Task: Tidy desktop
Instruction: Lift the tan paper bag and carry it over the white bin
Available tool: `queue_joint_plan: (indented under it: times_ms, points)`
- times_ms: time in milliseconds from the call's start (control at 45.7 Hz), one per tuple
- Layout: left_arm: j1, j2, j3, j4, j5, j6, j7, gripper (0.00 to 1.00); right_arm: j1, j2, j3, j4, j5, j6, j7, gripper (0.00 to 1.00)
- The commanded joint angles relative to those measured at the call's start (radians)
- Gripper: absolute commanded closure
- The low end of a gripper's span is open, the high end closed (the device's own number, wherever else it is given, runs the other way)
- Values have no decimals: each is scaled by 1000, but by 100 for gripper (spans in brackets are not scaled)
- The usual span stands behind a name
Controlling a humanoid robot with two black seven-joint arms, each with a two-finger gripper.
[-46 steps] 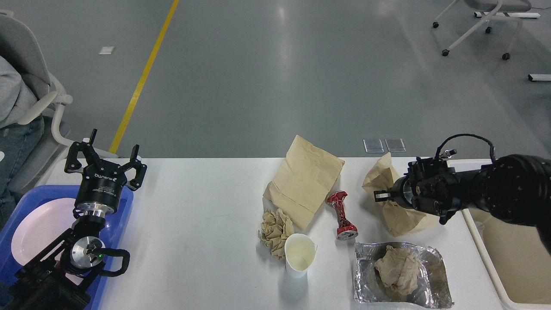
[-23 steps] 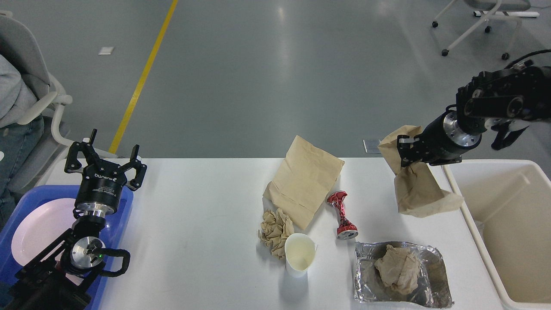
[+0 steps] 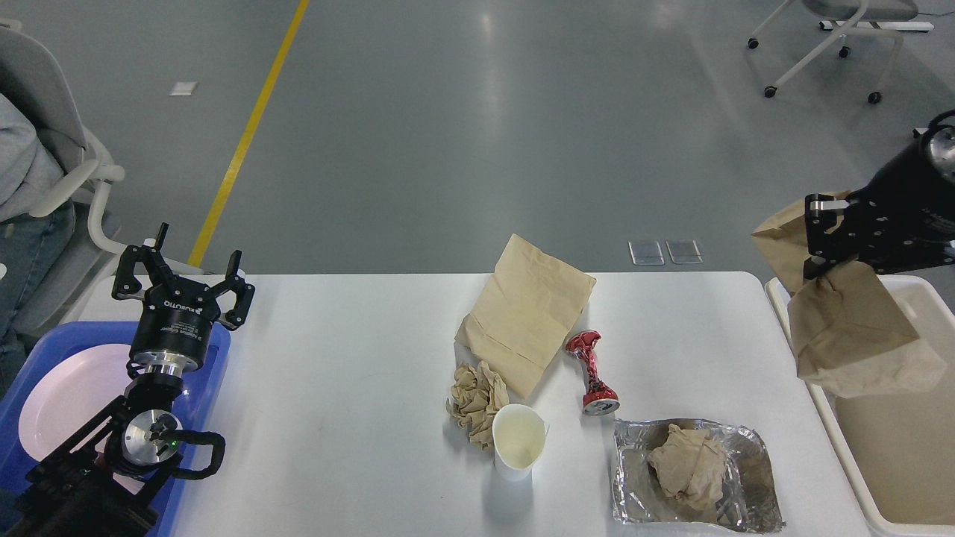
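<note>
The white desktop (image 3: 351, 358) carries a flat brown paper bag (image 3: 527, 313), a crumpled napkin (image 3: 476, 395), a white paper cup (image 3: 518, 441), a crushed red can (image 3: 592, 373) and a foil sheet (image 3: 634, 477) with a wad of brown paper (image 3: 688, 464) on it. My right gripper (image 3: 815, 246) is shut on a second brown paper bag (image 3: 850, 335), which hangs in the air over the cream bin (image 3: 895, 447). My left gripper (image 3: 183, 272) stands open and empty above the blue tray (image 3: 213, 350) at the left.
A white plate (image 3: 67, 395) lies in the blue tray. A seated person and chair (image 3: 45, 149) are at the far left, beyond the table. An office chair (image 3: 828, 37) stands on the floor at the back right.
My right arm has lifted the brown paper bag off the desktop and carried it right, from the table's right part to above the cream bin. The left arm has not moved.
</note>
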Motion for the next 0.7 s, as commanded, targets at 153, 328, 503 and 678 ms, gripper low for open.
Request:
queue_joint_plan:
  times_ms: [153,328,503,678]
  points:
    - [0,0,0,0,0,0,0,4,6,-82,-87,2,8,-23,-1,100]
    - [0,0,2,0,0,0,0,4,-126,-247,-94,-137,-8,-69,-1,100]
    - [0,0,2,0,0,0,0,4,-362,-366,-12,-346,6,-144,2,100]
    - [0,0,0,0,0,0,0,4,-727,-406,230,-457,3,-437,2,100]
